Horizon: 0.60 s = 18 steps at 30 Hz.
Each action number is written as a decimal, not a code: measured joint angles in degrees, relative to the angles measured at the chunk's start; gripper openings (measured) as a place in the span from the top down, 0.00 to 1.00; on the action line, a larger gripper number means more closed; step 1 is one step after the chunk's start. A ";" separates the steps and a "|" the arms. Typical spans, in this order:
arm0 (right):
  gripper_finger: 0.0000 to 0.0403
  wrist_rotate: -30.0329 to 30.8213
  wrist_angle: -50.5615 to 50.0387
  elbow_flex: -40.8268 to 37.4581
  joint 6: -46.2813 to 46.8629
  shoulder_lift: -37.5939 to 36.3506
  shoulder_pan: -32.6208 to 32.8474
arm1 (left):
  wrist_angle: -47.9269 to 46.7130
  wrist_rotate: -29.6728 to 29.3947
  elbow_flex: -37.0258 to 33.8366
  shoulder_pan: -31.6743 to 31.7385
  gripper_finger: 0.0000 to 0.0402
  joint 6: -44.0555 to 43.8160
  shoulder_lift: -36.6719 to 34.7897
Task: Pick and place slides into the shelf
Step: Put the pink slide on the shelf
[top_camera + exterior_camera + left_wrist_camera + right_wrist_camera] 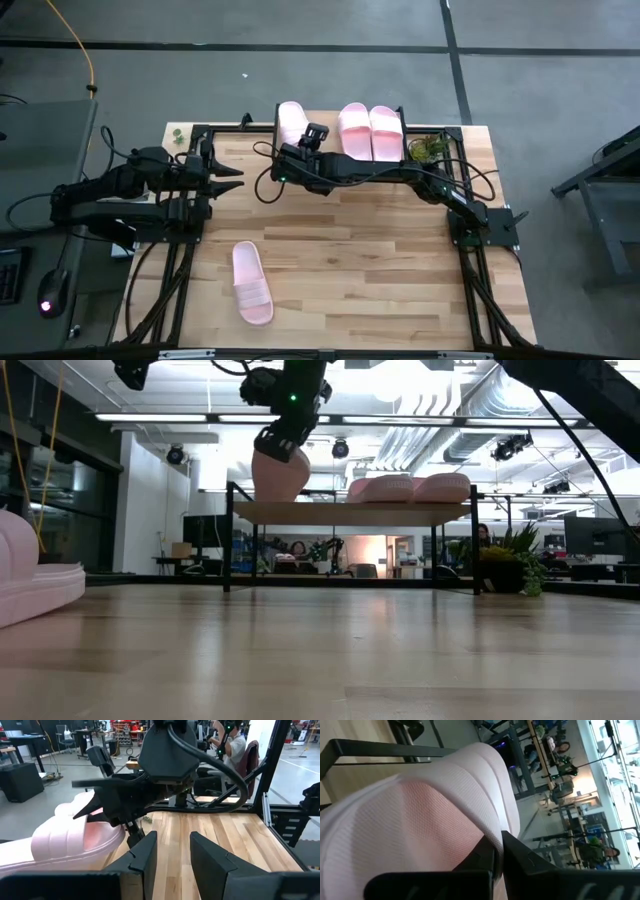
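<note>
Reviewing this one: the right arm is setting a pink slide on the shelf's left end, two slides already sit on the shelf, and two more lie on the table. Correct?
Not quite. Only one slide lies on the table, as the high view shows. The rest holds: the right gripper has its fingers shut on a slide at the left end of the shelf, and two slides already sit on top.

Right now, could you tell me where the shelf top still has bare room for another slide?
On the low wood-topped shelf, the free gap lies between the pale pink slide pinched in the right gripper and the two pink slides parked together. The far right end looks crowded.
</note>
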 joint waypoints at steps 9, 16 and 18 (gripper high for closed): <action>1.00 -1.82 -0.06 0.00 0.04 0.13 0.00 | 0.00 0.00 0.00 0.00 0.75 0.00 -0.07; 1.00 -4.70 -0.10 0.00 0.45 0.13 -0.02 | 0.00 0.00 0.00 0.00 0.75 -0.02 -0.07; 1.00 -6.69 -0.12 0.00 0.48 0.13 -0.04 | -0.02 0.00 0.00 0.00 0.75 -0.02 -0.07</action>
